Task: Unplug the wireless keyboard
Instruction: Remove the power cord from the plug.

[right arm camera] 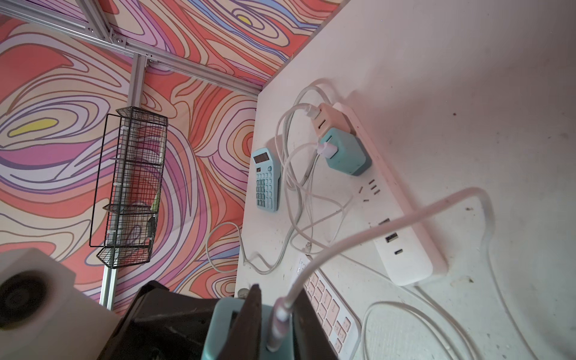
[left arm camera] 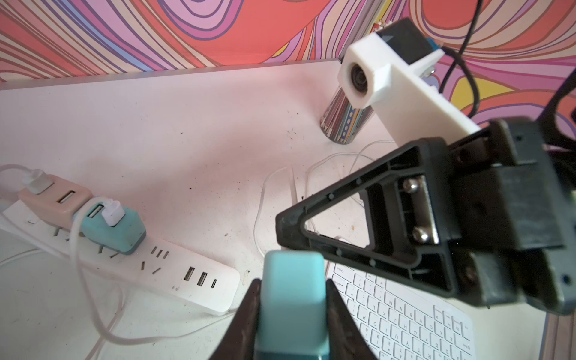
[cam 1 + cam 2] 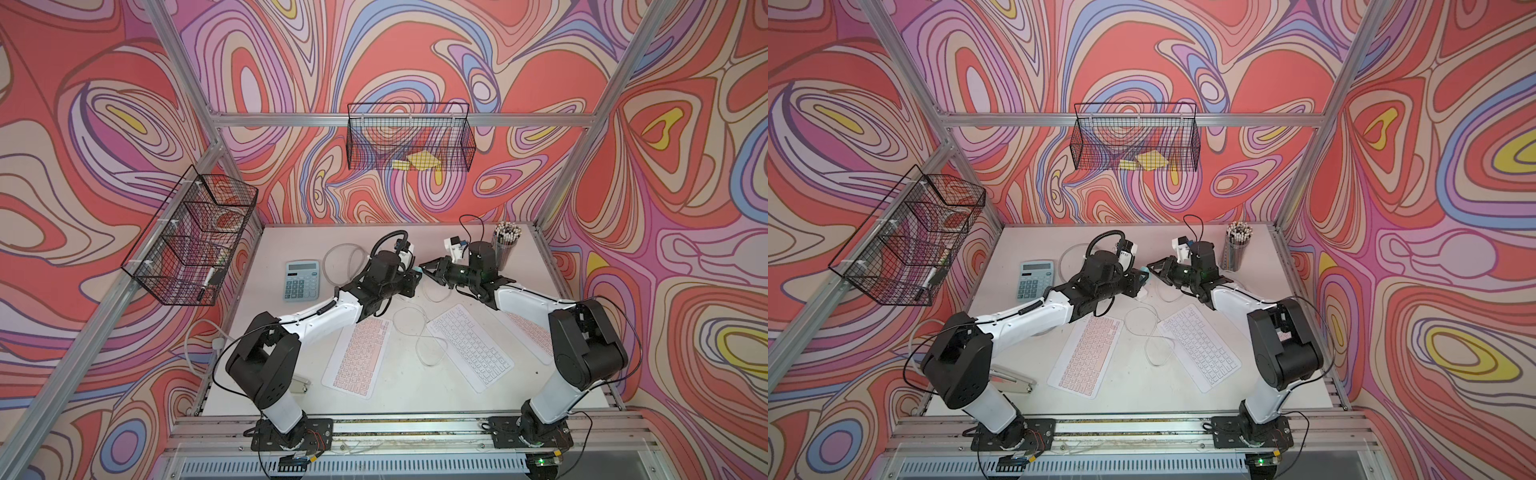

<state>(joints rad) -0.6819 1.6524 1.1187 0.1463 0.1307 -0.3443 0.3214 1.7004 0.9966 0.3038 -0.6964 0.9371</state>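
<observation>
The left gripper (image 2: 292, 286) was pinching a held teal charger (image 2: 293, 305) between its 2 black fingers, lifted off the worktop (image 3: 415, 390) near its far middle, where both arms met. The right gripper (image 1: 277, 299) faced it, its fingers drawn in close on either side of the USB plug (image 1: 277, 324) seated in that charger; whether they pressed the plug could not be told. From the plug a white cable (image 1: 374, 230) arched away and down. Behind lay a white power strip (image 2: 174, 277) carrying a pink charger (image 2: 56, 199) and a second teal charger (image 2: 113, 230), each with a cable plugged in. The white keyboard (image 3: 469, 347) and a pink keyboard (image 3: 359, 357) lay flat nearer the arm bases, with loose cable looped between them.
</observation>
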